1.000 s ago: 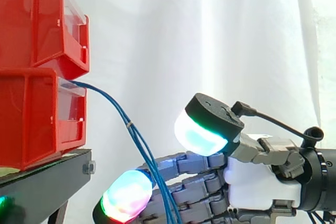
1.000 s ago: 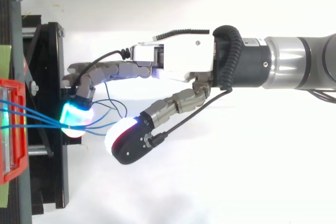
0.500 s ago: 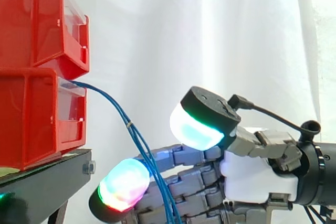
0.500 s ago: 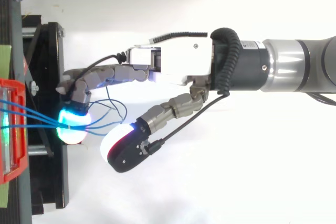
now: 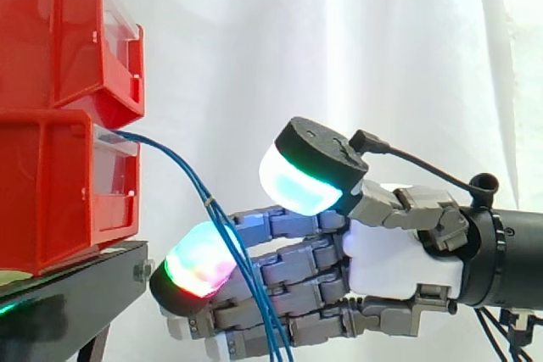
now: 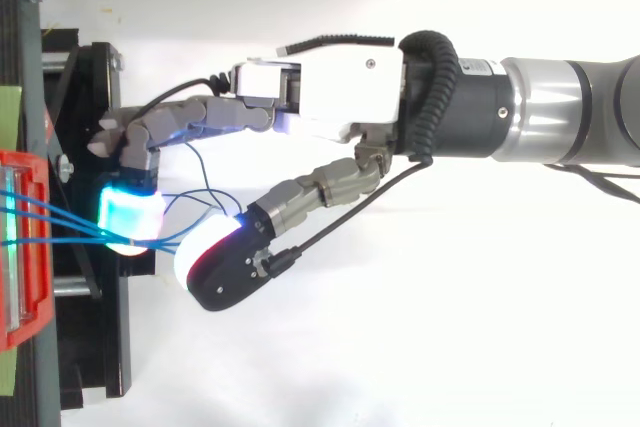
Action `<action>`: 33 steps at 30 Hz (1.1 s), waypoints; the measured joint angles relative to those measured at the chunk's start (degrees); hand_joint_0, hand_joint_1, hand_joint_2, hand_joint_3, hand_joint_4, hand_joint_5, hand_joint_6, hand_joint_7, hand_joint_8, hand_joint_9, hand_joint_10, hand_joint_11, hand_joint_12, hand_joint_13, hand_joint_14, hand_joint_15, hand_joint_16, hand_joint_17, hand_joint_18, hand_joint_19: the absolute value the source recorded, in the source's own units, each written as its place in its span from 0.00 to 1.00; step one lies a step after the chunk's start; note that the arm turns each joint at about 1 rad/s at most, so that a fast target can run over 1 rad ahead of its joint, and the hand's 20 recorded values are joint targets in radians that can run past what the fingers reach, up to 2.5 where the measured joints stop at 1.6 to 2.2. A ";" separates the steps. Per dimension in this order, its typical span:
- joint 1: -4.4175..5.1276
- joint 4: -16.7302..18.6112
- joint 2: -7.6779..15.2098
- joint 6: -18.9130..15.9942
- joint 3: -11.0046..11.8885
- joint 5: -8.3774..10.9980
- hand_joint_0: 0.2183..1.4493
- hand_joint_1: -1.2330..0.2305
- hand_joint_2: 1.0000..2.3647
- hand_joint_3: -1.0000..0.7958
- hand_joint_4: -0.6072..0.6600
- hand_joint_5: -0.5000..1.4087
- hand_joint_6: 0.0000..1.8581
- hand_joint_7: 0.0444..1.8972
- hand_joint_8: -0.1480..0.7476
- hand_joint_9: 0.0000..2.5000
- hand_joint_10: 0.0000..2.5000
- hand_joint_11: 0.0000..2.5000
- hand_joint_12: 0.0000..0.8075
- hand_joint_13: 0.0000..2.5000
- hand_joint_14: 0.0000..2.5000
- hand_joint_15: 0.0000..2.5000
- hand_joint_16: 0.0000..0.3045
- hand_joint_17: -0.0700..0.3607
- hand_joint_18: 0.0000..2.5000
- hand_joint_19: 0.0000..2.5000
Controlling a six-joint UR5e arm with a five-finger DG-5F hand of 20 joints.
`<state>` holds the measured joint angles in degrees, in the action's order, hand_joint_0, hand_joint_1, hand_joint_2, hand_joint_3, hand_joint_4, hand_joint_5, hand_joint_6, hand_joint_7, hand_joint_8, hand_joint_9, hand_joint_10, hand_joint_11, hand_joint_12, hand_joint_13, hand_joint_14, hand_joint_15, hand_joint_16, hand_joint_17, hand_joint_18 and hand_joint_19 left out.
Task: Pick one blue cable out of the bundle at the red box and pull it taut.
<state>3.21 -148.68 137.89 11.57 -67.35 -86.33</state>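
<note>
Hand (image 6: pixel 335 97) half-curled, not clamped on anything; blue cables (image 5: pixel 208 201) run from red box (image 5: pixel 59 192) down between finger pad (image 6: pixel 130 222) and thumb. Risk: closing now probably pinches several bunched strands, not one.

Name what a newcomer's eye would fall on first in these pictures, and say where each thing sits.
The hand at the right stands out first, its fingertips glowing green, cyan and red. Next come the stacked red bins at the left on a black stand, and the blue cables drooping from the lower bin past the hand's fingers.
</note>
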 measured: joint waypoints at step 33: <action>2.69 2.32 -0.04 0.10 1.02 6.14 0.32 0.36 0.01 0.42 0.59 0.17 0.45 0.34 0.50 0.17 0.00 0.00 0.41 0.14 0.00 0.02 0.17 0.43 0.10 0.07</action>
<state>5.90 -146.36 137.85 11.67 -66.33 -80.19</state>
